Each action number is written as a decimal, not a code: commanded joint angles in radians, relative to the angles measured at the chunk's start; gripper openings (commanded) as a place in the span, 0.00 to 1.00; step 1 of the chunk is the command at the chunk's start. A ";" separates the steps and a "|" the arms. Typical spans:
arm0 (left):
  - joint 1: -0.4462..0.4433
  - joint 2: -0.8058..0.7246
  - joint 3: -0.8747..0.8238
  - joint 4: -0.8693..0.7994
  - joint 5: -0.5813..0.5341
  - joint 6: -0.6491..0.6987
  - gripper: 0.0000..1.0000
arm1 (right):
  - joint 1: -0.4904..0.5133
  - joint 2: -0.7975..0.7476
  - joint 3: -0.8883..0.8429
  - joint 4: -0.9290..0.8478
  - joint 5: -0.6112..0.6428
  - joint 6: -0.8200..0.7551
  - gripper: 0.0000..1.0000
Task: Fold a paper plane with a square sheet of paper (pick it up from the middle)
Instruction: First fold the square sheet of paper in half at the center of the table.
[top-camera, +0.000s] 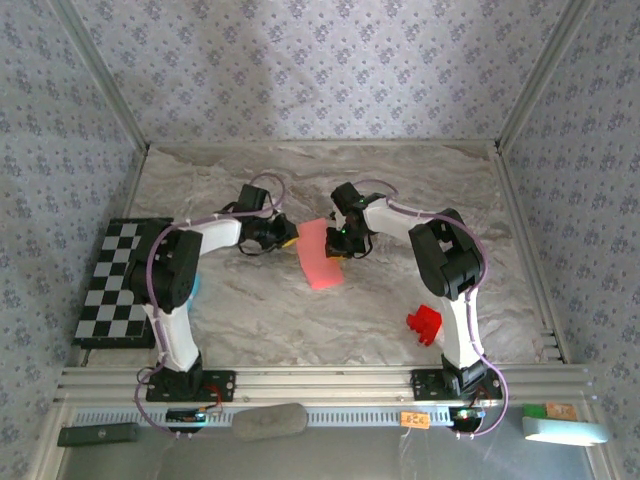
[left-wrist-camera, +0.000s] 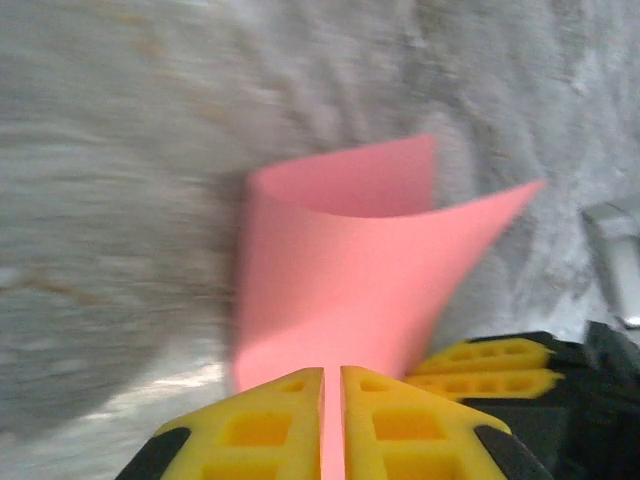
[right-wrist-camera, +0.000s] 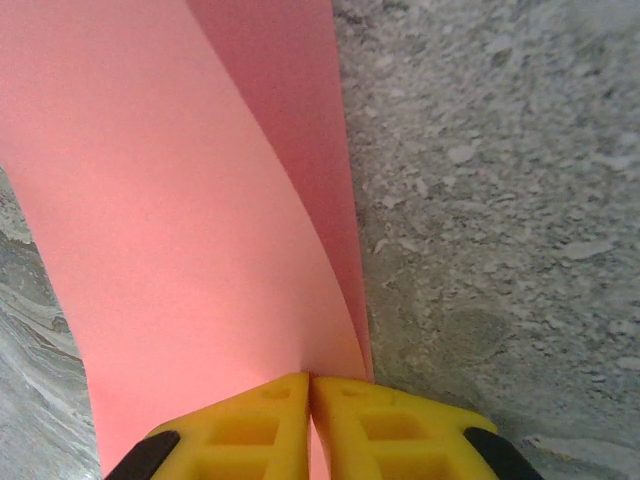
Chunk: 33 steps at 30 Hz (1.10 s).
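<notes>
Left wrist view: my left claw (left-wrist-camera: 332, 385) is nearly shut but empty, just above the square sheet of paper (left-wrist-camera: 340, 260), plain salmon-pink and curled over on itself. My right claw (right-wrist-camera: 310, 390) nips one side. The sheet sits between them, mid-counter (top-camera: 250, 310).

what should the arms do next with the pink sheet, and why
Probably lower the pinched edge toward the table and flatten the bend into a crease. The left gripper is empty and the right gripper is shut on the square sheet of paper, which curls over itself in a loose loop, not yet creased flat.
</notes>
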 joint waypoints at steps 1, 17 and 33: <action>-0.035 0.005 0.027 0.064 -0.004 -0.049 0.12 | -0.025 0.151 -0.080 -0.109 0.266 -0.007 0.15; 0.105 0.227 0.187 -0.075 -0.069 0.065 0.12 | -0.030 0.140 -0.095 -0.112 0.269 -0.012 0.14; -0.044 -0.030 0.105 -0.034 -0.140 -0.137 0.10 | -0.032 0.128 -0.119 -0.089 0.232 0.038 0.14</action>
